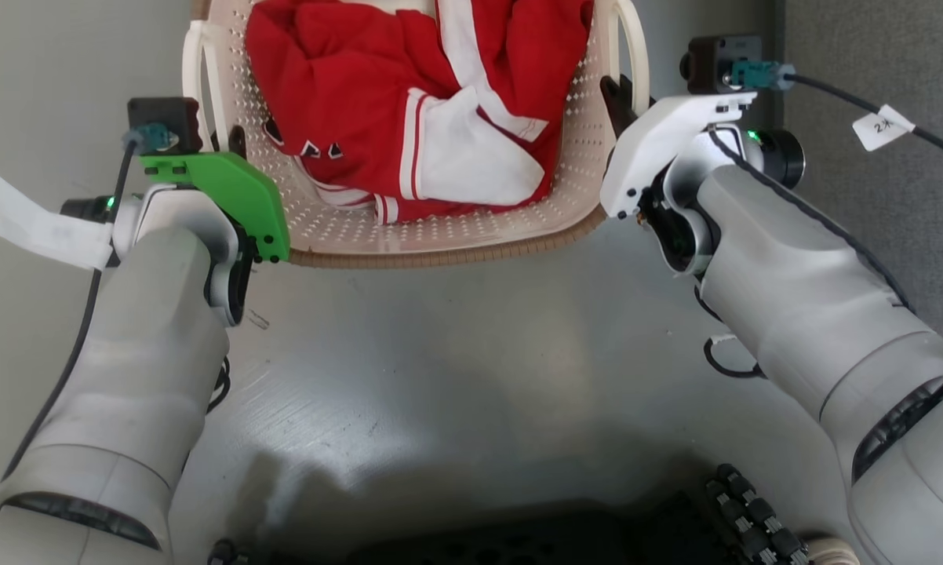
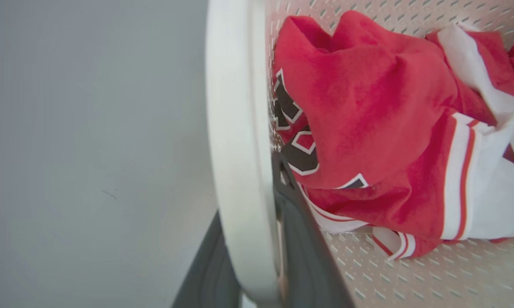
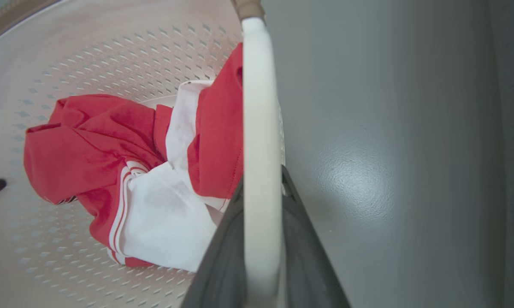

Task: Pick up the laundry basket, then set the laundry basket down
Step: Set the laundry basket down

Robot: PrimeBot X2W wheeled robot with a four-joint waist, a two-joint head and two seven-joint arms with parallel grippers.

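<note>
Here the grey floor (image 1: pixel 471 353) spreads below the laundry basket (image 1: pixel 440 235), held between both arms with red-and-white clothing (image 1: pixel 377 86) heaped inside. The left end effector (image 1: pixel 236 145) is clamped on the basket's left handle (image 1: pixel 197 71), and the right end effector (image 1: pixel 617 98) on its right handle (image 1: pixel 636 55). I cannot tell if the basket is off the floor. The pick-up seems in hand, and next comes the release of both handles.

I see a cream laundry basket (image 1: pixel 471 227) with dotted perforations and a brown woven rim (image 1: pixel 440 257). Red-and-white clothing (image 1: pixel 362 94), black lettering, lies beside my dark grey fingers (image 2: pixel 299 239). Grey floor (image 1: pixel 471 377).
</note>
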